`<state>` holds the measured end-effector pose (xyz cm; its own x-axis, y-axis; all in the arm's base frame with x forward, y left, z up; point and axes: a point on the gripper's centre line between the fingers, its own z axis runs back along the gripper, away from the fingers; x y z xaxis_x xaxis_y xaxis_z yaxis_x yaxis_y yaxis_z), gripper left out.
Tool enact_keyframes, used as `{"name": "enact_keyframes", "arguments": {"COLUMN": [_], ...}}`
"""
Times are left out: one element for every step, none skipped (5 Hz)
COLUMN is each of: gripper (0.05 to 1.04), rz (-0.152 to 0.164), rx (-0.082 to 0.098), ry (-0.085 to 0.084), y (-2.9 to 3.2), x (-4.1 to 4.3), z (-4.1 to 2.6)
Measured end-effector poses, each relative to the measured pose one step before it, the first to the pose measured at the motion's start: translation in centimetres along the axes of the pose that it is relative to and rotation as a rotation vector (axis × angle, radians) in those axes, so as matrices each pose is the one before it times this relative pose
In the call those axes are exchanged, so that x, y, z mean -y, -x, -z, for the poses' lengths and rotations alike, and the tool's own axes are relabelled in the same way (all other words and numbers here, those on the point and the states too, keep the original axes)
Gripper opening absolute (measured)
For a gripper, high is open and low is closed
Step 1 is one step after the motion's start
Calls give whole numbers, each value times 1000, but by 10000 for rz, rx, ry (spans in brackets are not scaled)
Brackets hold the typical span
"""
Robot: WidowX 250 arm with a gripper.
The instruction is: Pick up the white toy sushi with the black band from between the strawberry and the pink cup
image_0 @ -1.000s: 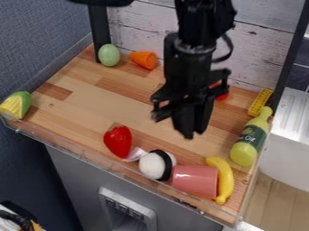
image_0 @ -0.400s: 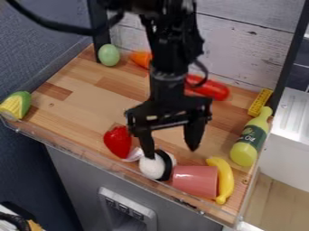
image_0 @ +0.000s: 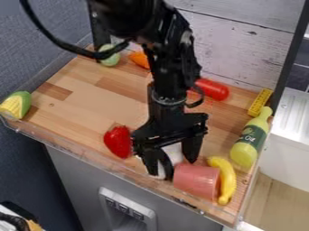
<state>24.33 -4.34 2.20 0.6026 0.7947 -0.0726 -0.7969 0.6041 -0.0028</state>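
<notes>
My gripper (image_0: 172,163) is low at the front of the wooden counter, its fingers on either side of a white ball-like object (image_0: 174,152) with a black band, and shut on it. The fingers hide much of this object. Just right of it a pink cup (image_0: 195,181) lies on its side, against a yellow banana (image_0: 227,181). To the gripper's left is a red strawberry (image_0: 118,141).
A green-capped oil bottle (image_0: 251,139) lies at the right edge, near a yellow block (image_0: 260,102). Farther back are a red object (image_0: 212,89), an orange cone (image_0: 139,59) and a green egg (image_0: 109,56). Corn (image_0: 16,105) sits far left; a clear rim (image_0: 102,160) runs along the front.
My gripper has come down and forward onto the white object, with its fingers closer together. The object's white part shows higher, and the pink cup has turned and shifted slightly beside the banana.
</notes>
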Motion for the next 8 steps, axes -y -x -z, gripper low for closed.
{"name": "enact_keyframes", "arguments": {"gripper": [1000,934,686,546,524,523,523,523], "rz": [-853,-271,280,645,733,397,48,1182], "rx": [69,-10,-37,26,-22,-23,-98,-102], "ry": [132,-21,-100,-35,-63,-99,-119,-122], "y": [-485,-309,-90,-91,-91,20,203,610], "x": [-16,-65,-72,138,359,-134,-180,-339], "z": [638,548,289,-41,-56,-28,-79,-2374]}}
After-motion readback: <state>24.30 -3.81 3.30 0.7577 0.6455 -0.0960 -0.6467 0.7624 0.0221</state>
